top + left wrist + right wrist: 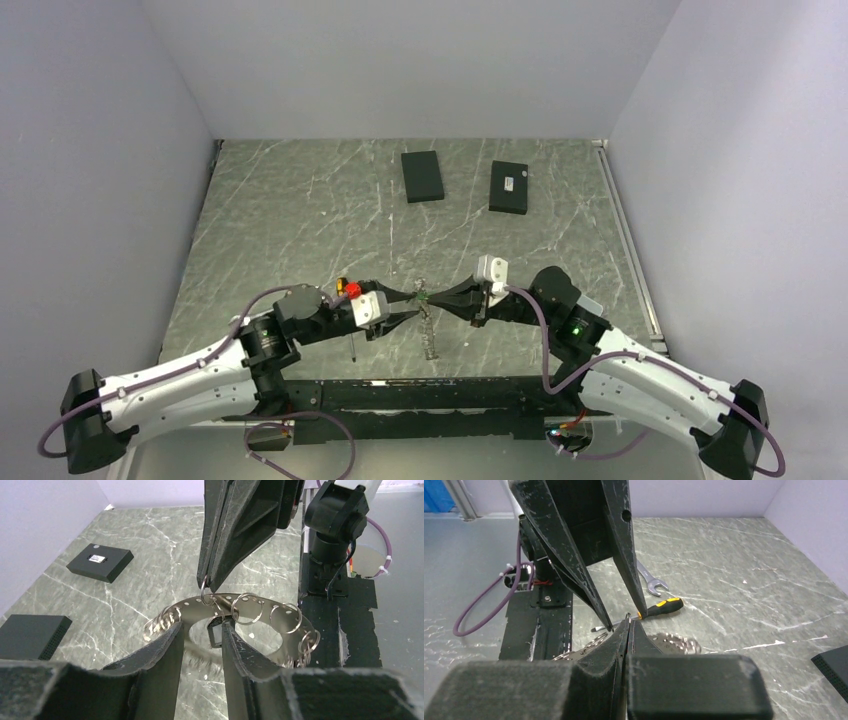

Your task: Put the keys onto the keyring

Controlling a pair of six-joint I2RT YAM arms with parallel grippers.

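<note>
1. Now, your right gripper [206, 584] is clenched on a small wire loop [205, 595] at the upper edge of the keyring [190, 604]. That pinch carries the ring in the air between the two arms, over the near middle of the table [300, 220].
2. Your left gripper [201, 627] has its jaws parted, straddling one black-headed key [216, 632] that hangs just under the band. There is a gap on one side, so nothing is clamped there yet. I cannot tell whether that key is already threaded on.
3. To do this step well, centre the key head between the pads before you squeeze. Take it by its flat faces so it cannot twist.
4. Hold the right arm dead steady while the left one works, because any sway of the band will likely swing the key out of reach.
5. Mind the other split rings [247, 609] strung along the band. They crowd the key, and a fingertip could snag one.
6. The two sets of fingers sit nearly tip to tip, so move slowly to avoid a knock.
7. On the left, a black-and-yellow screwdriver [663, 607] and a wrench [650, 582] lie on the table. Two black boxes [422, 176] rest at the far side, well apart from the work.
</note>
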